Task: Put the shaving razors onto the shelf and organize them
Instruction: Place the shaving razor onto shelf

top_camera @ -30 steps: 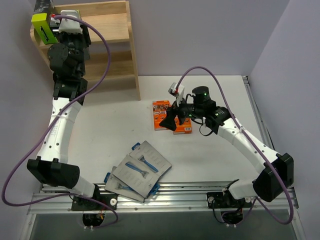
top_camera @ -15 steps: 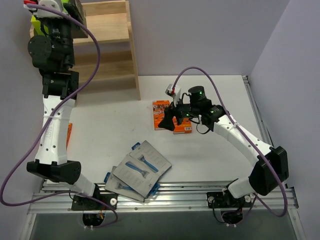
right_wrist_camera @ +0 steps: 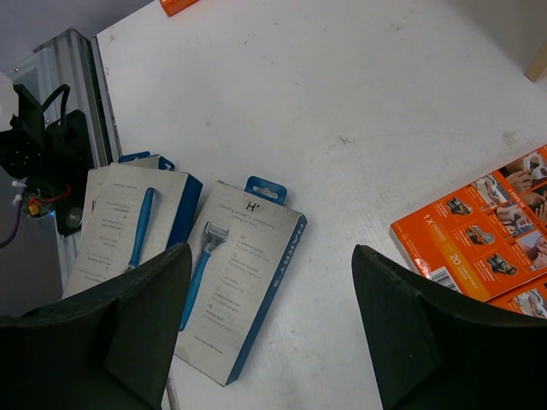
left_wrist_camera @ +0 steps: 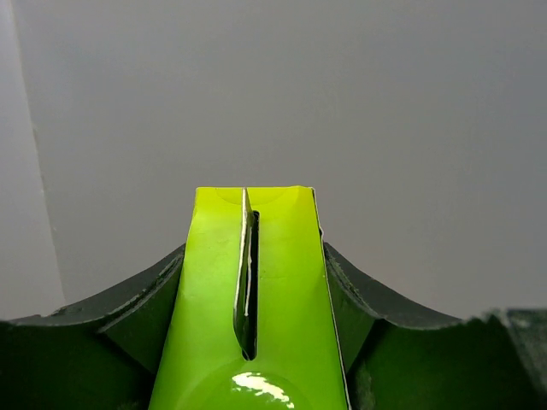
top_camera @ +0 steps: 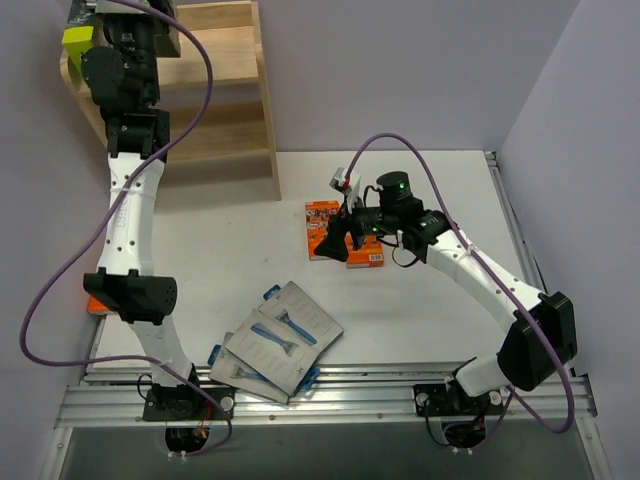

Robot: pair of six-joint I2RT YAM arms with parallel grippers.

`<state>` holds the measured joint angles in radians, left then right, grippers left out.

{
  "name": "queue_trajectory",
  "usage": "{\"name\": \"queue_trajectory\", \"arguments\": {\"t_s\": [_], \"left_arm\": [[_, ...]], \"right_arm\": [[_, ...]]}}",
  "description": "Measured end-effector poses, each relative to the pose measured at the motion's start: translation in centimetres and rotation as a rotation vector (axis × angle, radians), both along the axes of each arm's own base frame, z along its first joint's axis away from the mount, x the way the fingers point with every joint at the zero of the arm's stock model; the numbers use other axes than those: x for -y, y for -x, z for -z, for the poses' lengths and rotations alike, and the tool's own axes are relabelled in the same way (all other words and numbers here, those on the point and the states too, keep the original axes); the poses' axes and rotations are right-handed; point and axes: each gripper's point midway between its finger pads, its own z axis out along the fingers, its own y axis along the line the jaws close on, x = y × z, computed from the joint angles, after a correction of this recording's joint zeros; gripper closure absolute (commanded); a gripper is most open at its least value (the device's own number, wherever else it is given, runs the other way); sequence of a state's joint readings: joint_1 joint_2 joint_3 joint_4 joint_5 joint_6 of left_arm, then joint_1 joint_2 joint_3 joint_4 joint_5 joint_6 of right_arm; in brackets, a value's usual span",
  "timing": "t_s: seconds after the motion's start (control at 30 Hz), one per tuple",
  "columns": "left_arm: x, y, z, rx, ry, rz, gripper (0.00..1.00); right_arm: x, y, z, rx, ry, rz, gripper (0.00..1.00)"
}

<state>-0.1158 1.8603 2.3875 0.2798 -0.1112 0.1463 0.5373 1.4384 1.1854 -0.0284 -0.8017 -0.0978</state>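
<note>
My left hand (left_wrist_camera: 255, 265) clamps the lime-green box (left_wrist_camera: 278, 342) at the top left edge of the shelf (top_camera: 264, 100), my right hand (right_wrist_camera: 271, 273) gaping wide over the worktop (right_wrist_camera: 342, 94) beside the orange packs (right_wrist_camera: 483, 235).

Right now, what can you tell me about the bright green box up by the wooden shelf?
The green box shows a glossy lime-green side, cardboard by its look, with a narrow slot down the middle and a thin flap standing out of it. The left claw pinches it, one dark finger on each flank. From above only a dark side peeks out beside the arm, at the upper left end of the shelf. Whether it touches the shelf cannot be told.
</note>
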Motion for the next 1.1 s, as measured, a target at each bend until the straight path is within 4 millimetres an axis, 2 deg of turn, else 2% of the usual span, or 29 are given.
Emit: {"name": "queue_trajectory", "arguments": {"t_s": [0.17, 0.23, 0.3, 0.5, 0.57, 0.7, 0.9, 1.1], "left_arm": [[0.0, -5.7, 4.5, -0.074, -0.014, 0.022, 0.98], [-0.1, -7.2, 6.0, -0.102, -0.016, 0.027, 0.98], [-0.2, -8.0, 6.6, -0.102, -0.017, 0.033, 0.98], [-0.3, -7.8, 6.3, -0.069, -0.018, 0.048, 0.98], [-0.3, -8.0, 7.1, -0.076, -0.021, 0.05, 0.98], [-0.5, -6.1, 7.8, -0.04, -0.014, 0.05, 0.98], [-1.3, -3.2, 10.0, -0.038, 0.027, 0.042, 0.98], [-2.1, -2.7, 12.1, -0.064, 0.059, 0.039, 0.98]], "right_arm": [[-0.2, 0.0, -0.3, 0.012, -0.013, -0.012, 0.29], [-0.4, 0.2, -0.3, 0.013, -0.013, -0.019, 0.29], [-0.7, 0.2, 0.1, 0.01, -0.009, -0.027, 0.29], [-1.0, 0.4, 2.6, -0.045, 0.025, -0.04, 0.29], [-1.1, 0.4, 2.8, -0.05, 0.028, -0.044, 0.29], [-1.3, 0.5, 2.8, -0.049, 0.027, -0.048, 0.29], [-1.4, 0.8, 3.0, -0.055, 0.029, -0.055, 0.3], [-1.2, 1.1, 3.4, -0.069, 0.034, -0.056, 0.3]]}}
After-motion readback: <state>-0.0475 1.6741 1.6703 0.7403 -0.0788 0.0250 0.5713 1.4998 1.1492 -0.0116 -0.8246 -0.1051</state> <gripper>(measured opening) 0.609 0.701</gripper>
